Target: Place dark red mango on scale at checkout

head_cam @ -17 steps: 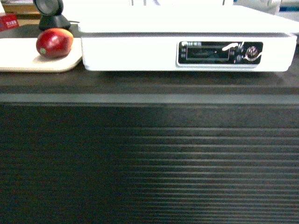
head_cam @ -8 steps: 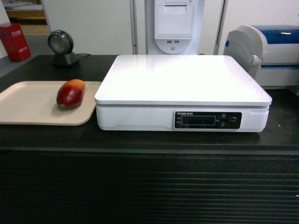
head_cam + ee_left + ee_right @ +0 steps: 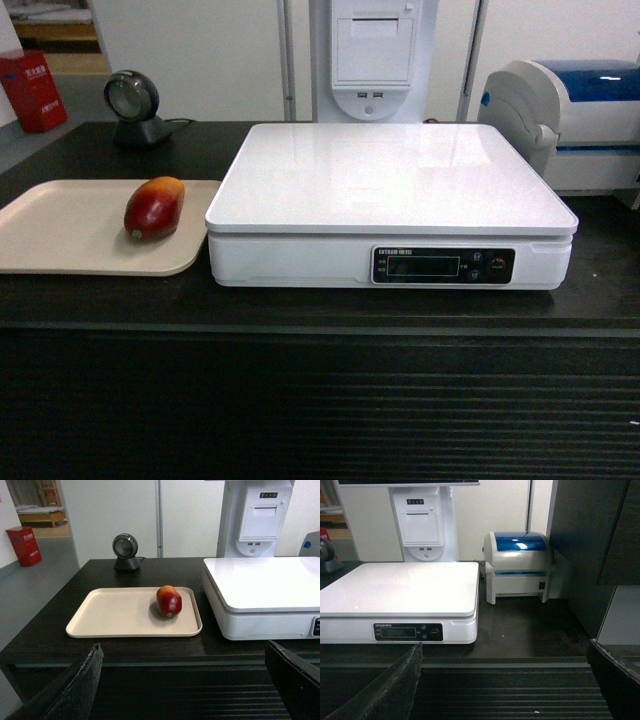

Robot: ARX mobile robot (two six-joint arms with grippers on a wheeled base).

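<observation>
Resting on the beige tray point(image 3: 60, 235) just left of the scale point(image 3: 390, 175), on top of the checkout point(image 3: 320, 400): the dark red mango point(image 3: 153, 208), likely staged there for pickup, weighing surface bare beside it. Hanging back in front of the counter, spread wide and holding nothing: the left gripper point(image 3: 185, 680), mango ahead and nearly in line with its centre, well apart. Likewise wide open and empty: the right gripper point(image 3: 505, 680), facing the scale and the white-and-blue printer point(image 3: 517, 565).
</observation>
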